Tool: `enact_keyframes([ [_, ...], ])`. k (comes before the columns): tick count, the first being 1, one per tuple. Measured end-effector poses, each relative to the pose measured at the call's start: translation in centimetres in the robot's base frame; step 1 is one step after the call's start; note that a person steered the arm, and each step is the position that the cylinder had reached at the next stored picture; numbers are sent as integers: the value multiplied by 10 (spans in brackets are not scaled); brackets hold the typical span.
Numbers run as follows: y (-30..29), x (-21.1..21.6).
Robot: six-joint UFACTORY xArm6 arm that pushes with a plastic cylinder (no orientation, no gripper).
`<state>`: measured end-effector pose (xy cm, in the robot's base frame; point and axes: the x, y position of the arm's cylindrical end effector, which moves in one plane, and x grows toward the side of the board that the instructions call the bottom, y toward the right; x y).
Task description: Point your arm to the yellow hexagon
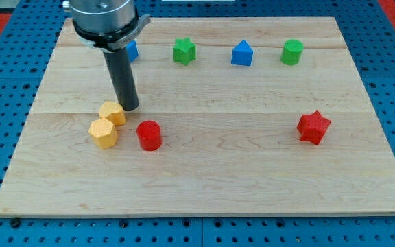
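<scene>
My tip sits just at two o'clock of the smaller yellow block, and the yellow hexagon lies beyond at seven o'clock; there's no pincer on this rod to spread or press.

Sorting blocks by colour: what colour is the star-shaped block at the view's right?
Red; the camera view shows it plainly.

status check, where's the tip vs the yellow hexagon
My tip down on the board, just right of the smaller yellow block. Yellow hexagon sits below-left, touching that block. Red cylinder to its right, apart.
</scene>
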<state>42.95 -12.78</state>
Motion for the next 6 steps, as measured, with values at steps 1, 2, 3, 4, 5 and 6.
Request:
enact_keyframes([
  [1,-18,0],
  [2,-12,0],
  [3,8,0],
  [4,8,1],
  [5,8,20],
  [6,8,37],
])
